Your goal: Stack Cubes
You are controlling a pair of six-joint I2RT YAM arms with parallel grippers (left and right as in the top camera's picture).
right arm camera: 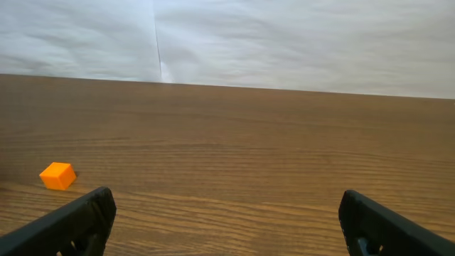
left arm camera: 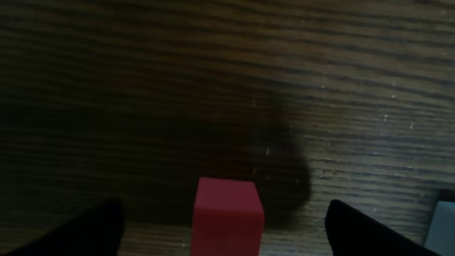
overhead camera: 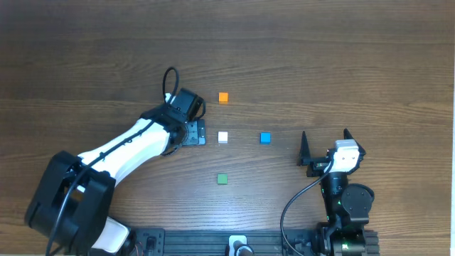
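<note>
Tabletop of brown wood grain (overhead camera: 341,57), seen from above, with four small cubes scattered near the middle of the frame. An orange cube (overhead camera: 223,97) sits just above centre. Directly below it lies a white cube (overhead camera: 222,137), and a blue cube (overhead camera: 265,137) sits to the right of the white one, well apart from it. A green cube (overhead camera: 222,180) lies lower down, below the white cube.

The left arm, white with black joints, reaches from the lower left corner up toward the centre. Its left gripper (left arm camera: 224,208) is just left of the white cube in the overhead frame. Seen from the left wrist, its two dark fingers (left arm camera: 78,231) are spread wide, and a red cube (left arm camera: 227,219) sits midway between them, touching neither. The table around the red cube is in deep shadow. A pale block at the edge of that view, beyond one finger, appears to be the white cube (left arm camera: 442,227).

The right gripper (overhead camera: 325,136) is at the lower right of the overhead frame, right of the blue cube and apart from it. Its fingers (right arm camera: 71,227) are spread open with nothing between them. From the right wrist, the orange cube (right arm camera: 57,175) shows farther off on the table.
</note>
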